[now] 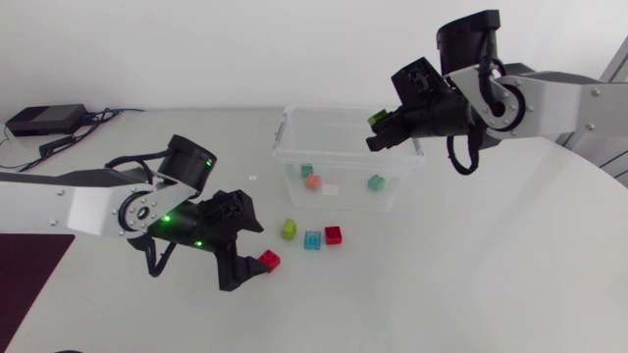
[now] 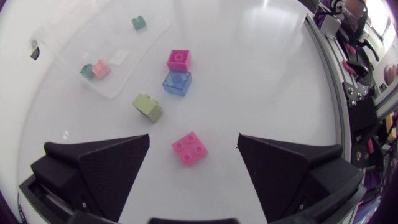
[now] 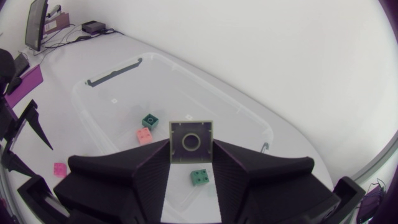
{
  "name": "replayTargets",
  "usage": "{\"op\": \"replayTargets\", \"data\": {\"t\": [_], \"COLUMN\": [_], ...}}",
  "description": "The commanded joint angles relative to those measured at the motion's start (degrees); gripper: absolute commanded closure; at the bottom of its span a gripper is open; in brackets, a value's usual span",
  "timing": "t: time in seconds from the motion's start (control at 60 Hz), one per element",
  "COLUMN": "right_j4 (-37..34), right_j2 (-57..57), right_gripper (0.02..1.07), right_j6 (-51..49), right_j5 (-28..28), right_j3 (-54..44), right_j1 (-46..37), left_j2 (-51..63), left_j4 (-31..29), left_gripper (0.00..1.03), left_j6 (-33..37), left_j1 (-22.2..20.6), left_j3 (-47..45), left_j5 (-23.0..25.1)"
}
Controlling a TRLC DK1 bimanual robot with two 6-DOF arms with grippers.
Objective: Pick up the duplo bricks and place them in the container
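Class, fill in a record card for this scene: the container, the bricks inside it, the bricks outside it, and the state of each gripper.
container: clear box, no lid on it
bricks inside: three, namely dark green brick, salmon brick, green brick
bricks outside: four, namely lime brick, blue brick, red brick, second red brick
left gripper: open, the second red brick between its fingertips, not gripped
right gripper: shut on held lime brick, above the container
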Motion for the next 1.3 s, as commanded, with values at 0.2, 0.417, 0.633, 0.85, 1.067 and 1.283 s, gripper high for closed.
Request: {"op": "replayTargets", "data": {"t": [0.2,0.417,0.633,0.85,1.067,1.283], "right_j4": [1.1,-0.6,-4.0,-6.2,-7.0,-4.4], "right_j2": [2.9,-2.0,-9.9,-16.0,-13.6,-4.7], "right_gripper": [0.14,0.14,0.14,0.14,0.14,0.14], "right_j6": [0.9,0.8,0.1,-4.4,-7.0,-10.5], "right_j5": [1.8,3.4,3.6,1.0,-2.8,-5.2], "right_j3": [2.6,-0.5,-8.4,-18.2,-22.2,-22.2], "right_j1": [-0.1,2.7,8.4,15.2,17.7,17.1], "left_j2": [7.8,11.7,15.0,17.0,15.0,5.7], "left_j4": [8.6,10.0,10.1,10.1,10.0,5.2], "left_gripper": [0.05,0.08,0.39,0.7,0.74,0.74], "left_j6": [-3.9,-7.5,-10.3,-10.8,-10.5,-8.5], "left_j1": [-2.5,-3.0,-2.6,-2.5,-2.6,-0.2], "left_j3": [-2.2,-0.4,2.0,3.4,2.6,3.2], "left_j5": [-8.6,-11.7,-11.7,-11.7,-11.5,-9.3]}}
